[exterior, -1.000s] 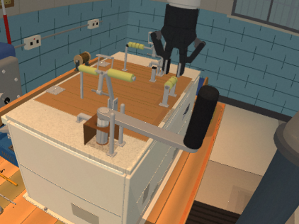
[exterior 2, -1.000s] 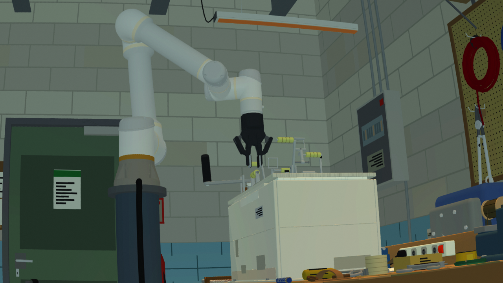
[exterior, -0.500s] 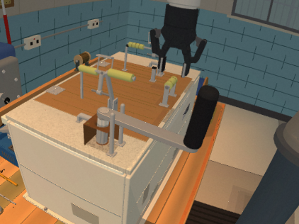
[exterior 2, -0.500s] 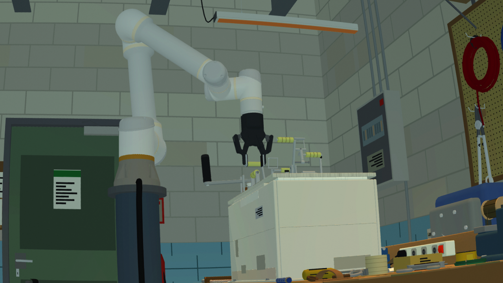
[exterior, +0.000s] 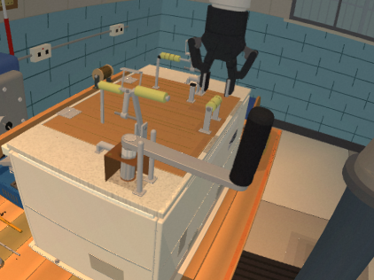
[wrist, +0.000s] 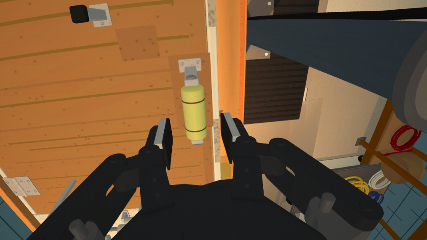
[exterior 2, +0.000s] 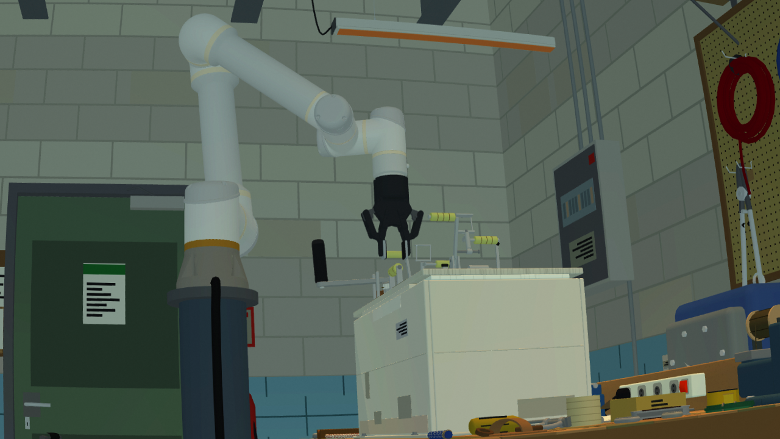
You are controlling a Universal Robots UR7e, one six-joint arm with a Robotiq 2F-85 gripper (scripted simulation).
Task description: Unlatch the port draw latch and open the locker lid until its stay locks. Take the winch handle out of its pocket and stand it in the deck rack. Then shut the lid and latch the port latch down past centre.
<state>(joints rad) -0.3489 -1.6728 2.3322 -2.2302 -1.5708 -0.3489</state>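
Observation:
My gripper hangs open and empty over the far right corner of the locker, its fingers either side of a yellow-sleeved latch handle near the lid's edge. The wooden lid lies flat on the white locker. The winch handle stands in the deck rack at the near corner, its grey arm reaching out over the edge to a black upright grip. A long yellow-sleeved bar and another yellow handle stand further back on the lid.
Behind the locker runs a blue tiled wall with sockets. The arm's dark pedestal stands to the right of the locker, beyond an orange bench edge. Tools and a power strip lie on the bench.

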